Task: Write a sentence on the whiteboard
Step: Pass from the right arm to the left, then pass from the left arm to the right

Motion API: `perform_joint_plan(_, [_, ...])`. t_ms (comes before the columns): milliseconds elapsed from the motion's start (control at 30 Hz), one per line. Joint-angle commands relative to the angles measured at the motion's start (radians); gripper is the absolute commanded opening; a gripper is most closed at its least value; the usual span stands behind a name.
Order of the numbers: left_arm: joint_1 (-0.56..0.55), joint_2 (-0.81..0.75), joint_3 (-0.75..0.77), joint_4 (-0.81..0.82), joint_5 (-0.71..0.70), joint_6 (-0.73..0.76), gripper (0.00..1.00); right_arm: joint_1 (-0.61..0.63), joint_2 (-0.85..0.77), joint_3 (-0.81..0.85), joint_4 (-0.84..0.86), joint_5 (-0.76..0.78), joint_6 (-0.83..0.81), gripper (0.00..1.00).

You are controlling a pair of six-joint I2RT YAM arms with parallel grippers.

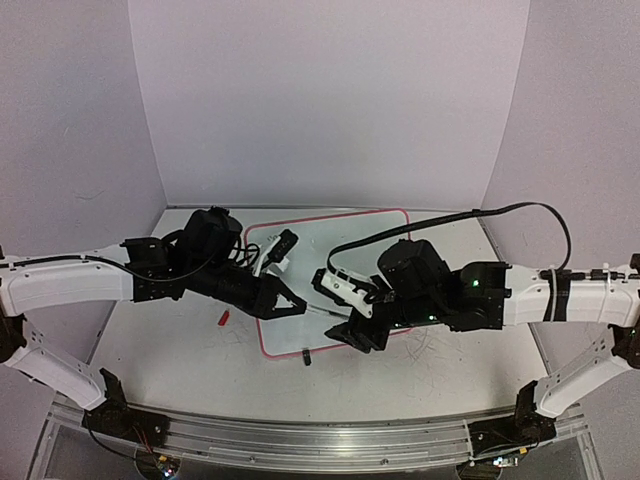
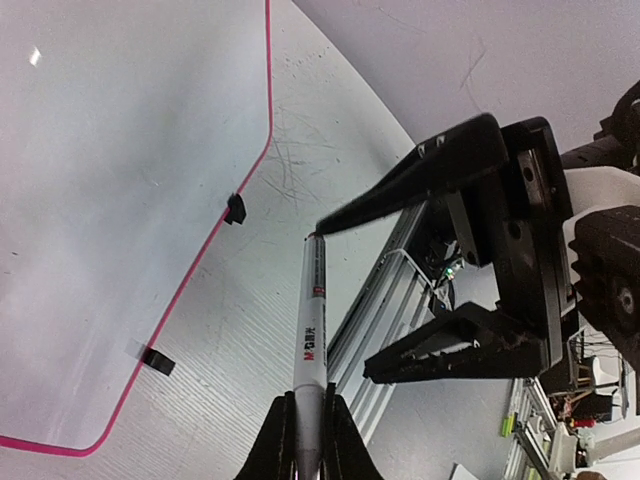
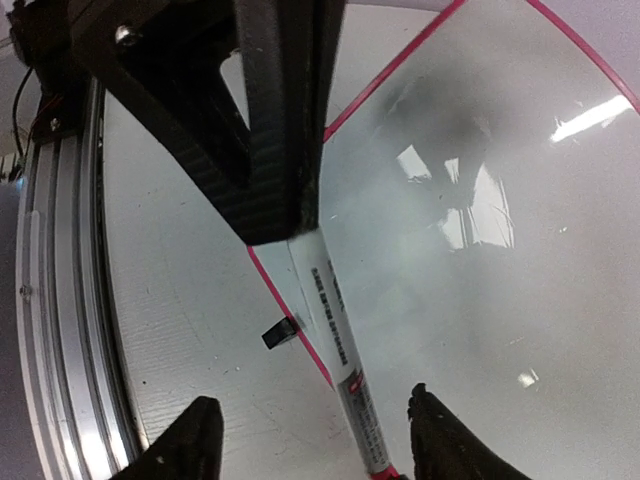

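Note:
The whiteboard (image 1: 340, 235) lies flat on the table, glossy white with a red-pink rim; it also fills part of the left wrist view (image 2: 120, 200) and of the right wrist view (image 3: 480, 300). The sentence is out of view. My left gripper (image 1: 298, 305) (image 2: 308, 405) is shut on the rear of a white marker (image 2: 310, 320) held over the board's near edge. The marker (image 3: 335, 320) (image 1: 318, 312) points its red end at my right gripper (image 1: 340, 330) (image 3: 315, 405), which stands open with a finger on either side of that end, not touching it.
A small red cap (image 1: 224, 318) lies on the table left of the board. Black clip feet (image 2: 235, 208) (image 3: 280, 332) sit on the board's near rim. The aluminium rail (image 1: 300, 440) runs along the table's front edge, and grey walls close in the back and sides.

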Motion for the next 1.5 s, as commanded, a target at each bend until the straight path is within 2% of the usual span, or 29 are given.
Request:
perform_joint_plan(0, [0.005, -0.073, 0.035, 0.033, -0.112, 0.035, 0.0, 0.001, -0.115, -0.108, 0.144, 0.177, 0.152, 0.98])
perform_joint_plan(67, [0.006, -0.093, 0.031, 0.044, -0.142, 0.034, 0.0, -0.02, -0.171, -0.153, 0.184, 0.2, 0.215, 0.98])
perform_joint_plan(133, [0.006, -0.115, 0.026, 0.068, -0.145, 0.032, 0.0, -0.1, -0.24, -0.2, 0.222, 0.146, 0.341, 0.98])
perform_joint_plan(233, [0.007, -0.147, 0.015, 0.116, -0.135, 0.022, 0.0, -0.293, -0.338, -0.271, 0.291, -0.091, 0.512, 0.98])
perform_joint_plan(367, [0.009, -0.159, 0.02, 0.203, -0.089, 0.002, 0.0, -0.408, -0.404, -0.337, 0.434, -0.352, 0.736, 0.98])
perform_joint_plan(533, [0.009, -0.143, 0.002, 0.338, -0.006, -0.048, 0.0, -0.457, -0.286, -0.301, 0.665, -0.618, 1.019, 0.98])
perform_joint_plan(667, [0.009, -0.129, -0.01, 0.395, 0.013, -0.079, 0.0, -0.456, -0.187, -0.322, 1.028, -0.746, 1.233, 0.98])
perform_joint_plan(833, [0.007, -0.112, 0.001, 0.424, 0.035, -0.087, 0.0, -0.451, -0.097, -0.276, 1.119, -0.765, 1.292, 0.98])
perform_joint_plan(1033, [0.007, -0.078, 0.012, 0.459, 0.048, -0.092, 0.0, -0.422, 0.051, -0.24, 1.43, -0.85, 1.486, 0.77])
perform_joint_plan(1133, [0.006, -0.059, 0.013, 0.486, 0.065, -0.098, 0.0, -0.406, 0.087, -0.208, 1.448, -0.867, 1.492, 0.67])
perform_joint_plan(1300, [0.006, -0.069, -0.004, 0.489, 0.06, -0.095, 0.0, -0.404, 0.092, -0.204, 1.453, -0.886, 1.487, 0.64])
perform_joint_plan(1467, [0.007, -0.078, -0.011, 0.489, 0.05, -0.097, 0.0, -0.399, 0.103, -0.203, 1.457, -0.927, 1.494, 0.53])
